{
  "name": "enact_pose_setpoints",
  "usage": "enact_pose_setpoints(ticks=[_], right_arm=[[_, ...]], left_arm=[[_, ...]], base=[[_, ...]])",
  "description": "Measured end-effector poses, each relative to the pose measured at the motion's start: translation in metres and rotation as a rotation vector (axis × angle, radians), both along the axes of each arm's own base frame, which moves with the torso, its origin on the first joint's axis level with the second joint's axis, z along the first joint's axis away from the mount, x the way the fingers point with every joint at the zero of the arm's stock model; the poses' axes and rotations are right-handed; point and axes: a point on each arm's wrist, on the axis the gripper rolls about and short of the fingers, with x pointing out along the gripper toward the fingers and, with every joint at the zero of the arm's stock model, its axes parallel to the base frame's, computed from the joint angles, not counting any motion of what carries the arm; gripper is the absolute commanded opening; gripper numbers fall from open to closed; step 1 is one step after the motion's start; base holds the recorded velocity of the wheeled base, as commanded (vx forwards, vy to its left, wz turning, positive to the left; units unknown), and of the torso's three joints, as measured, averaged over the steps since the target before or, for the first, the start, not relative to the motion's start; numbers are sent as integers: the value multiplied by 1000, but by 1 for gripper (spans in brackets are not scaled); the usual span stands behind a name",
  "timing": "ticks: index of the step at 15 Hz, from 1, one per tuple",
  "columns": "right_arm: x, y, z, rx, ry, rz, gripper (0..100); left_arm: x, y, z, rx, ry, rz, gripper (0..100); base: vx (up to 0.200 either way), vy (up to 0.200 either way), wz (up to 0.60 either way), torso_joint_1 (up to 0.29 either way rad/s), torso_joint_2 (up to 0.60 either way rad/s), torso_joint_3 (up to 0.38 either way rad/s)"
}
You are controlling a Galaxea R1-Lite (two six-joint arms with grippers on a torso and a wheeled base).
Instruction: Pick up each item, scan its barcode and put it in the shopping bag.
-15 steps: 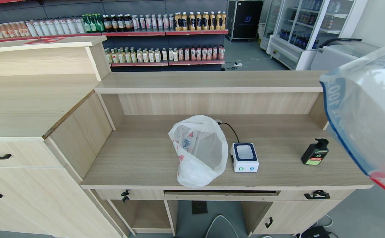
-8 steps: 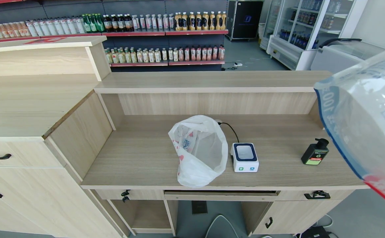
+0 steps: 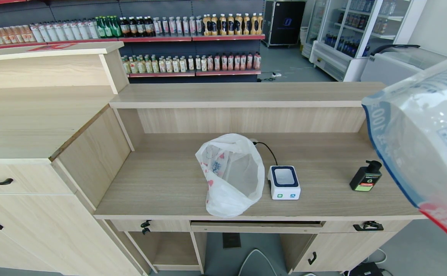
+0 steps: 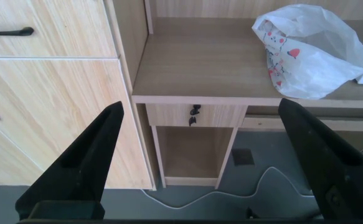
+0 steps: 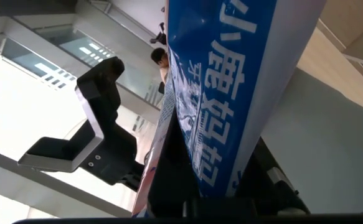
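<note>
Since the packet looks light, floppy and slick, a sealed edge seems the best hold; right tool has it clamped, 3 o'clock of the scanner, left tool wide open, empty.

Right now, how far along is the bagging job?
Done: cannot tell what the shopping bag holds. In hand: the right tool grips a blue-and-clear packet, held up at the right of the counter, not over the scanner. Left: apparently scan and bag it, then the black pump bottle.
</note>
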Motion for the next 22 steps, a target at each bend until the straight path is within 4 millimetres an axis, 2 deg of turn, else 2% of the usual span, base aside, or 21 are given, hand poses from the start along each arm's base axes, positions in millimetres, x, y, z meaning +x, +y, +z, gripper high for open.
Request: enact_pose_setpoints(ticks=[4, 6, 8, 14, 17, 20, 22], right_arm=[[2, -1, -1, -7, -38, -13, 0], [10, -6, -2, -50, -245, -99, 0], [26, -21, -9, -115, -408, -238, 0], [64, -82, -39, -384, -739, -594, 0], [80, -108, -57, -570, -939, -671, 0], [95, -125, -74, -792, -1221, -673, 0], [104, -134, -86, -969, -1307, -706, 0]], left_arm=[[0, 0, 0, 0, 0, 0, 100], [0, 0, 0, 0, 0, 0, 100], [0, 0, 0, 0, 0, 0, 100], [0, 0, 0, 0, 0, 0, 100], [0, 0, 0, 0, 0, 0, 100], [0, 0, 0, 0, 0, 0, 100], [0, 0, 0, 0, 0, 0, 100]], base=[[0, 0, 0, 0, 0, 0], [0, 0, 0, 0, 0, 0], [0, 0, 0, 0, 0, 0], [0, 0, 0, 0, 0, 0], [0, 0, 0, 0, 0, 0], [0, 0, 0, 0, 0, 0], [0, 0, 0, 0, 0, 0]])
